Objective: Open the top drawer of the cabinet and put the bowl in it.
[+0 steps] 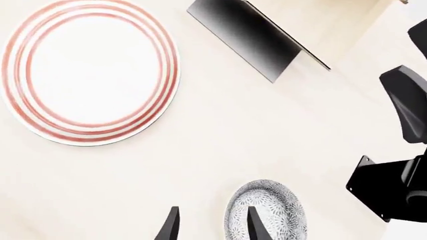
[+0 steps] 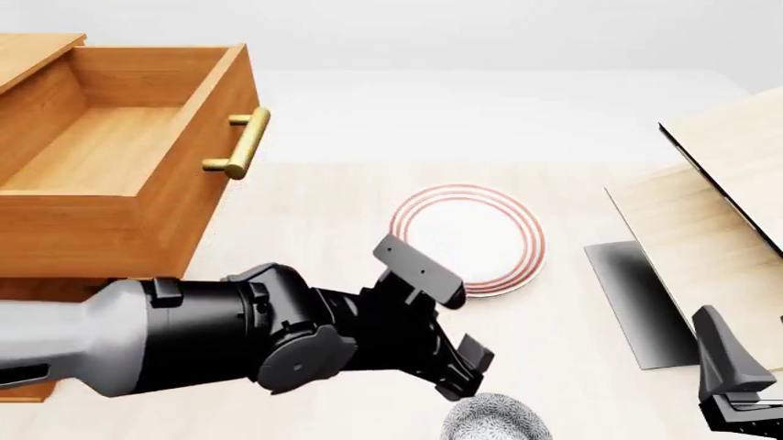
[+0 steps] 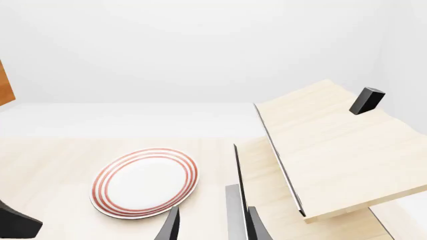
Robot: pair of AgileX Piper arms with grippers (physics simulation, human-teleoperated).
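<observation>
Bowl point(image 1: 266, 210) stood on the worktop point(image 2: 306, 238) under the released left gripper point(image 1: 212, 225), one finger over its rim, while the top drawer point(image 2: 110, 156) was already out, so grasping seemed next.

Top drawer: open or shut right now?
Open. The top drawer is pulled well out, its brass handle facing the table, and its plain wood interior is exposed and empty. The bowl sits on the table.

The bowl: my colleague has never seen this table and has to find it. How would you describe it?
Start from the orange-brown cabinet with its top drawer pulled open, then come toward the near table edge, past the red-ringed plate. The bowl sits under the left gripper: small, deep, white with dense dark speckles, unlike the flat plate.
</observation>
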